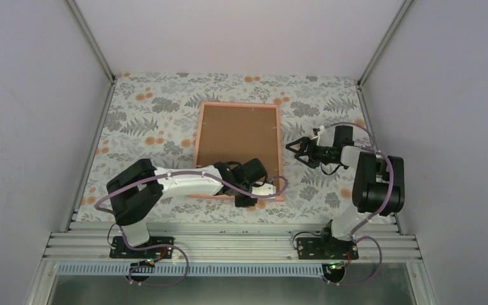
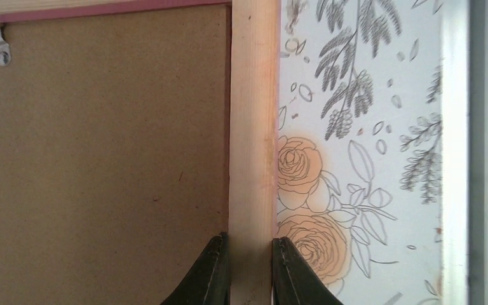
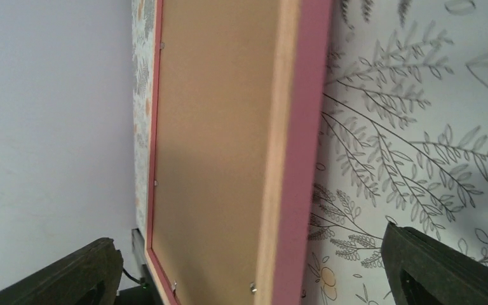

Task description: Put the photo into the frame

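1. Well, the large, thin pink-orange wooden picture frame (image 1: 238, 103) lies face down on the flower-printed table cover (image 1: 152, 114), with its plain brown backing board (image 1: 238, 136) uppermost
2. The left gripper (image 2: 250, 244) is nearly closed, its dark fingers pinching the frame's near rail, one inside by the board and one outside
3. The right gripper (image 1: 294, 151) is spread wide and holds nothing, just beside the frame's right rail
4. The sunset photo shows in no view; perhaps it sits beneath the board, but I cannot tell
5. The frame looks light and stiff, though any pane underneath would be fragile, so take it by the rails and lift evenly
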